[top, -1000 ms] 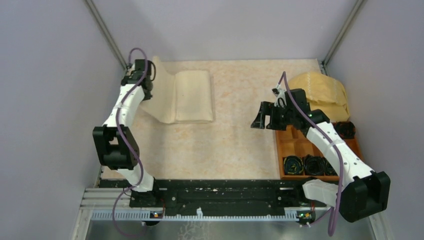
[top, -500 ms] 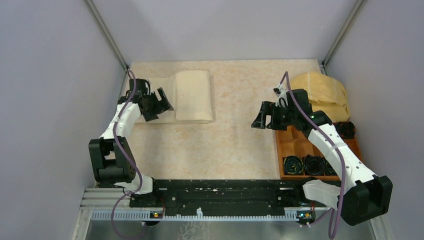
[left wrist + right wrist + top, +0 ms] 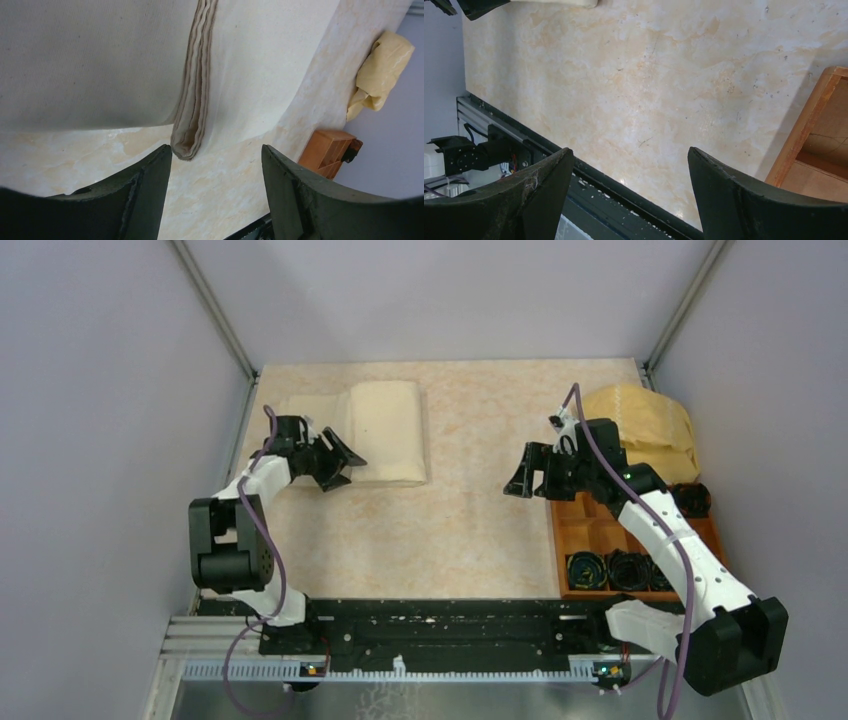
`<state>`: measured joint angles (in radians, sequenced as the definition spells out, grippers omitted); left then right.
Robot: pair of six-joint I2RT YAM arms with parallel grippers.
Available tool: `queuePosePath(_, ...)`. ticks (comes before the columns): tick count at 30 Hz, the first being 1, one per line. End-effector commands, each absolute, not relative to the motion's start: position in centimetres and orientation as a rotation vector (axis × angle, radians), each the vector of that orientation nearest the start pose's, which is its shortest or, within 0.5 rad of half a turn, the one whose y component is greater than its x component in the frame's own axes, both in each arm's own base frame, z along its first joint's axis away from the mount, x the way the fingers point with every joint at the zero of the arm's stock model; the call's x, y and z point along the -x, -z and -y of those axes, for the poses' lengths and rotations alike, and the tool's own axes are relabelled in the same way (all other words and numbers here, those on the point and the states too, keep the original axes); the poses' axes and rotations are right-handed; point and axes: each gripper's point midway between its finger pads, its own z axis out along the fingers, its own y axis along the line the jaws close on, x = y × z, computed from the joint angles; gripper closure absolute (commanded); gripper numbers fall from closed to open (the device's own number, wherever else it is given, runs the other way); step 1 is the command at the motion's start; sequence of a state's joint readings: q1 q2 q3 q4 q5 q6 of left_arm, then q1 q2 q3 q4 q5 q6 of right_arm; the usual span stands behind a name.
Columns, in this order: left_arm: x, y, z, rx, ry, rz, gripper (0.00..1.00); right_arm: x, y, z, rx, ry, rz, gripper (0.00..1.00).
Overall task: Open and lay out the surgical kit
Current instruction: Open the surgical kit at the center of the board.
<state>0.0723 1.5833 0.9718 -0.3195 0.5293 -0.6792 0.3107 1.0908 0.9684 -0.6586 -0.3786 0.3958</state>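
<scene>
Right gripper [image 3: 525, 485] hangs open over the marbled table [image 3: 470, 530], beside the orange box [image 3: 590, 525], unchanged. Left gripper [image 3: 342, 468] has released the flap it held raised a second ago and dropped, jaws open, to the bundle's near edge. The cream cloth [image 3: 385, 430], far-left on the table, is matte and woven in stacked folds, with one flap now flat leftward. Unwrapping is judged barely begun.

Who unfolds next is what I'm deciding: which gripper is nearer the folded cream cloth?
Left. The left gripper sits open at the near edge of the cream cloth. The right gripper, open, hangs over the table well to the cloth's right, beside the orange box.
</scene>
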Motion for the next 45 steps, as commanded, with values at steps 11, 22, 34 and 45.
queuePosePath(11,-39.3,-9.9,9.2,0.692,1.000,-2.398,0.59,-24.8,-19.3,-16.1,0.085,-0.776,-2.391,0.16)
queuePosePath(22,-41.5,-17.0,17.2,0.235,0.929,-2.324,0.92,-25.3,-20.0,-15.5,0.056,-0.734,-2.362,0.16)
queuePosePath(34,-41.1,-20.3,40.8,-0.348,1.139,-2.260,0.84,-26.0,-23.8,-11.8,-0.075,-0.524,-2.196,0.16)
queuePosePath(45,-39.3,-19.8,39.8,-0.448,1.010,-2.309,0.10,-25.6,-23.1,-11.3,-0.075,-0.497,-2.209,0.12)
